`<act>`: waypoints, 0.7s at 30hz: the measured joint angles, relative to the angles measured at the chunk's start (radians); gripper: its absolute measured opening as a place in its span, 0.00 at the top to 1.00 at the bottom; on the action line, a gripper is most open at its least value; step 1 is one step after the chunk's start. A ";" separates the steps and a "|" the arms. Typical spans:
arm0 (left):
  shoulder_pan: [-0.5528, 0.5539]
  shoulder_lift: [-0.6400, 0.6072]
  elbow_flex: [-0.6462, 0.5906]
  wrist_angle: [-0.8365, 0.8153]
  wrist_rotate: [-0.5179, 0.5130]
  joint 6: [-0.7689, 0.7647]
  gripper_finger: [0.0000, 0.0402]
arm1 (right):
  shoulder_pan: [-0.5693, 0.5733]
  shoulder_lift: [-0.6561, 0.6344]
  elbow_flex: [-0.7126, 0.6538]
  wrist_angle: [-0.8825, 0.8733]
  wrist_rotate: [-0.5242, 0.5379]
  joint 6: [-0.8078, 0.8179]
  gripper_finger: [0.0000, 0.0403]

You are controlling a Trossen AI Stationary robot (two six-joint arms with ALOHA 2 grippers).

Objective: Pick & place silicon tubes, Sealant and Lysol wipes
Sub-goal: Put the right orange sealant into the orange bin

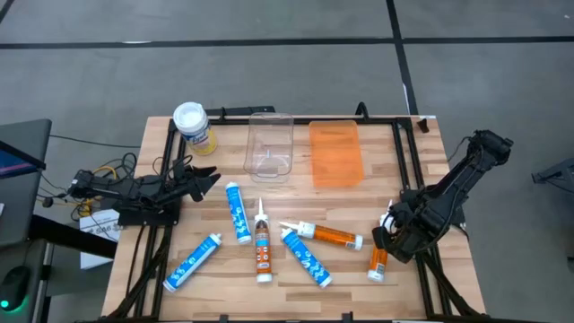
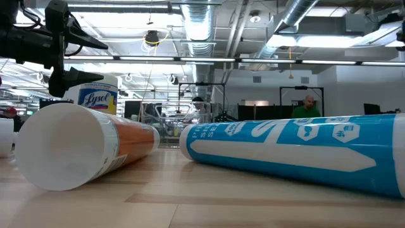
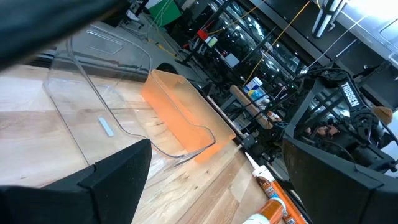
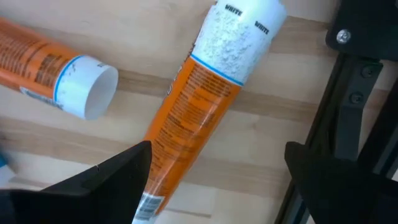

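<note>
Hovering with its fingers spread wide and empty, the right gripper point(image 4: 214, 180) hangs just above the short orange sealant tube point(image 4: 189, 118) that lies near the table's right front edge. We judge that tube light and stiff in the barrel, its printed skin probably slick, so we would close across the middle of the barrel rather than on the narrow white-capped end. A second orange tube point(image 1: 330, 236) lies beside it, apart, close enough to be nudged.

The left gripper point(image 1: 204, 178) waits over the table's left side, fingers parted and holding nothing. The Lysol wipes point(image 1: 194, 126) stand upright at the back left corner, well apart from the tubes; being wider and seemingly heavier, they want a grip around the body below the lid. Three blue silicone tubes point(image 1: 238, 212) lie mid-table, rigid and liable to roll. The clear bin point(image 1: 270, 144) and orange bin point(image 1: 334, 153) sit behind them.
</note>
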 joint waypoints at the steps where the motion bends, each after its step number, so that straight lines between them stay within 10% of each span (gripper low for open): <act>1: 0.000 0.000 0.000 0.000 0.000 0.000 0.12 | -0.004 0.000 -0.003 0.001 0.000 0.000 0.11; 21: 0.000 0.000 0.000 0.001 0.000 -0.001 0.12 | -0.035 0.000 -0.052 0.128 0.002 -0.115 0.11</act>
